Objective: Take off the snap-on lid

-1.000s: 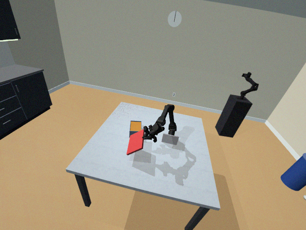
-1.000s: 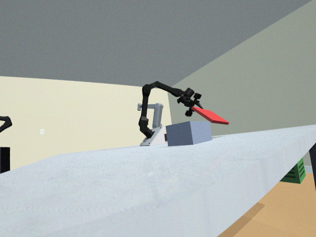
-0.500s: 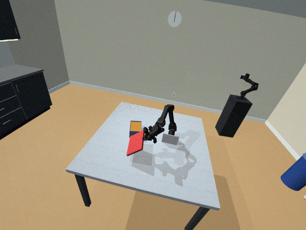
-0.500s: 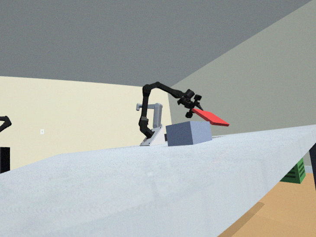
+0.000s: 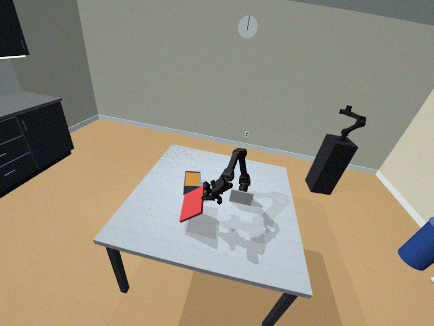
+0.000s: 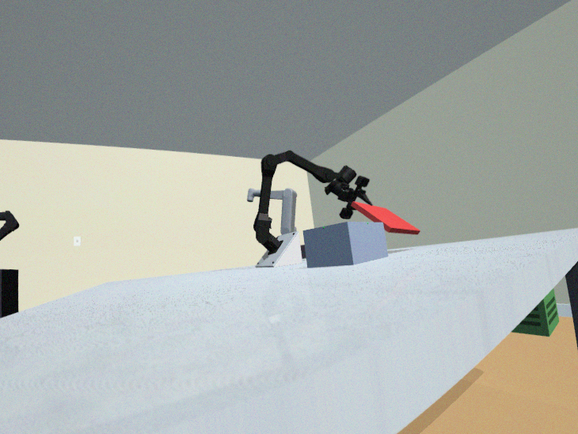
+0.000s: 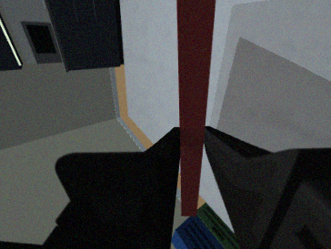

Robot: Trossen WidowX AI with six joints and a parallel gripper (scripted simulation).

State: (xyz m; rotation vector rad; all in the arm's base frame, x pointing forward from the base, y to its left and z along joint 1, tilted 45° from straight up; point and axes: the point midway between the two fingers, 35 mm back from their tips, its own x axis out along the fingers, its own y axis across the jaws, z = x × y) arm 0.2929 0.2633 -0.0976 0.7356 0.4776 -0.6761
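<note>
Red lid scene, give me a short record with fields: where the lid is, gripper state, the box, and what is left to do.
lid: red lid off the box, in the air, tilted, far edge lower
gripper: gripper shut on the lid's edge
box: storage box open, orange inside, standing on the table
remaining: level the lid and lay it flat on the table

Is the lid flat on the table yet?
No. The red lid is held tilted in the air by the gripper, off the box.
</note>
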